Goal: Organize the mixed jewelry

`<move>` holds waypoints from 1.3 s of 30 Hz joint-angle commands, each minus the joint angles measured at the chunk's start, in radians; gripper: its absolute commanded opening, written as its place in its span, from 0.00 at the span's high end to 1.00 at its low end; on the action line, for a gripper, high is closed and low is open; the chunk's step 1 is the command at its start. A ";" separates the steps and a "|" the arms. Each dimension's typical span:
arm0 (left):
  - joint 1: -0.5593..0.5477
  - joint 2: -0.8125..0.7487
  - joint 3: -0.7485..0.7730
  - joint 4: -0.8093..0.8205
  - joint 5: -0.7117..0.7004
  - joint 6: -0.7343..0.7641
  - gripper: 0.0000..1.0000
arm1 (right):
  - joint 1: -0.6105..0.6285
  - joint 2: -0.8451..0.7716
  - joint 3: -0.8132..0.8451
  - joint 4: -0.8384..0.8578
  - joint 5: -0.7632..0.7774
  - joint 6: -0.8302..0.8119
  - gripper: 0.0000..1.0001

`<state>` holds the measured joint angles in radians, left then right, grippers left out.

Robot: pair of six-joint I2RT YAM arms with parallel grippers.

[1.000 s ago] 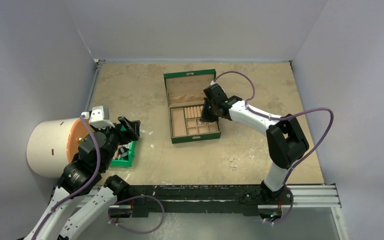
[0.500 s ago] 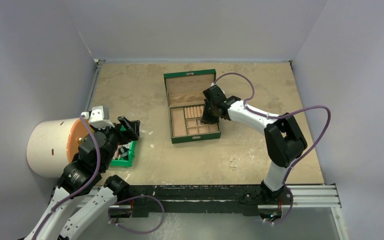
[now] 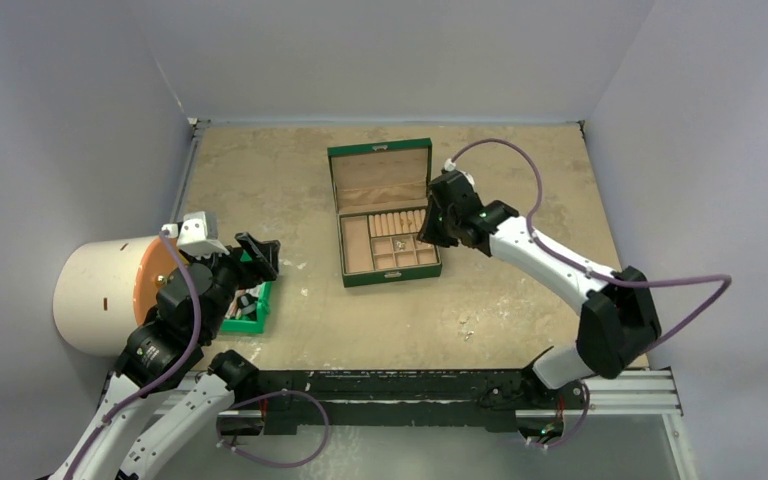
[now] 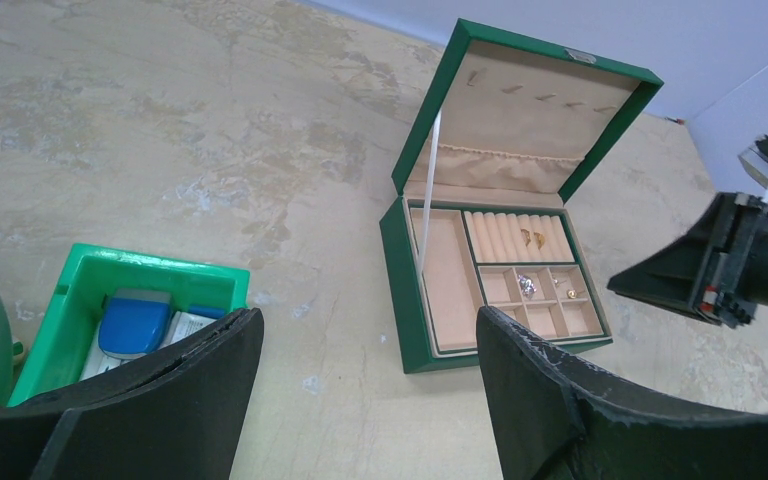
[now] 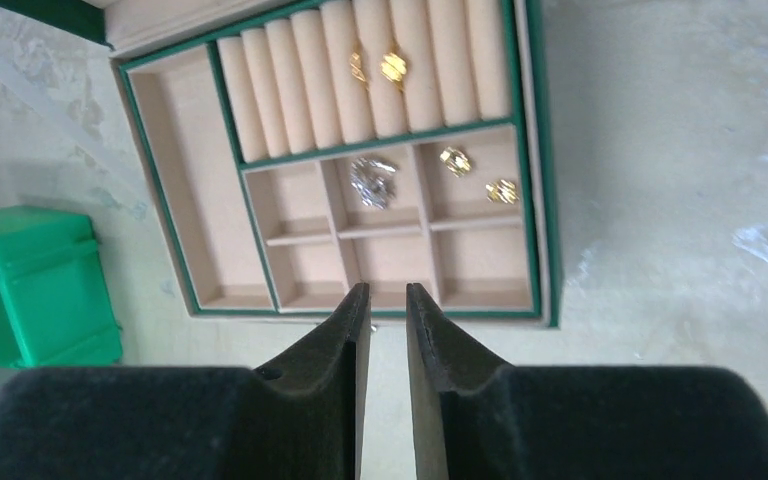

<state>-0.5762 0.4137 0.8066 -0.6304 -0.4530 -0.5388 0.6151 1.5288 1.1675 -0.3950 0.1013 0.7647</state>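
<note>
Your right gripper (image 5: pixel 387 300), nearly closed and empty, hangs over the green box's (image 5: pixel 547 250) near rim. The mixed jewelry (image 5: pixel 372 180) lies in compartments just beyond. Your left gripper (image 4: pixel 360 380) gapes wide.

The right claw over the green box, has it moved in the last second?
Yes. The right claw has backed off rightward, from above the green box's small compartments to its right edge.

Shiny gold rings (image 5: pixel 393 67) gleam on the soft, matt tan cushion rolls (image 5: pixel 360 75); a glittery silver chain (image 5: pixel 371 181) sits on the velvety beige lining of the green box (image 5: pixel 542 200). There's the green bin (image 5: pixel 35 285), glossy plastic; the tabletop (image 3: pixel 260 190) looks mottled, scuffed, matt. The right pincer (image 5: pixel 387 320) has dull black fingers.
</note>
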 commanded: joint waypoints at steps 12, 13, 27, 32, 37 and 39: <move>0.008 0.008 0.005 0.031 0.004 -0.002 0.22 | 0.003 -0.340 -0.285 -0.217 0.129 0.096 0.76; 0.008 0.007 0.005 0.031 0.004 -0.003 0.22 | 0.003 -0.356 -0.302 -0.224 0.137 0.106 0.76; 0.007 0.004 0.003 0.033 0.013 -0.001 0.22 | 0.005 -0.464 -0.572 -0.203 0.114 0.265 0.74; 0.008 -0.003 0.003 0.033 0.010 -0.001 0.22 | 0.005 -0.441 -0.603 -0.182 0.106 0.295 0.73; 0.007 -0.009 0.003 0.032 0.007 -0.002 0.22 | 0.005 -0.400 -0.605 -0.137 0.087 0.306 0.73; 0.007 -0.009 0.002 0.032 0.007 -0.003 0.22 | 0.007 -0.383 -0.595 -0.128 0.087 0.307 0.73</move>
<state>-0.5758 0.4137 0.8066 -0.6304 -0.4496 -0.5388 0.6151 1.1213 0.5636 -0.5583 0.1879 1.0397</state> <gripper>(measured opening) 0.776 0.271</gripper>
